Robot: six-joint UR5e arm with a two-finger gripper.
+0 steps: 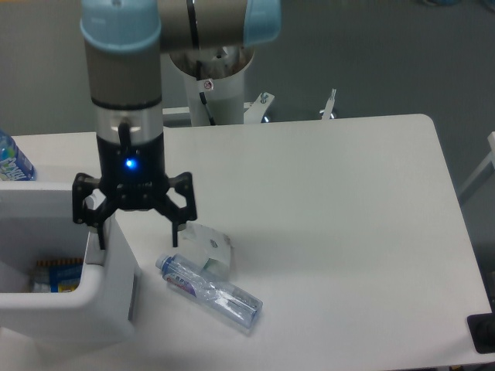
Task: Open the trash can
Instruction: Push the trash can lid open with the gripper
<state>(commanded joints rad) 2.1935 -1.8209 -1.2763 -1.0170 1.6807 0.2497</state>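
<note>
You see the trash can (pixel 66 309) at the tabletop's (pixel 332 216) left edge already open, contents visible inside, with the pincer (pixel 135 236) spread and empty over its right rim, so the task looks done.

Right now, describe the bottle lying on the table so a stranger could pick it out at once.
Start at the big white trash can at the table's left edge, under the gripper. Just right of it lies a clear plastic bottle on its side. The other bottle stands behind the can.
</note>
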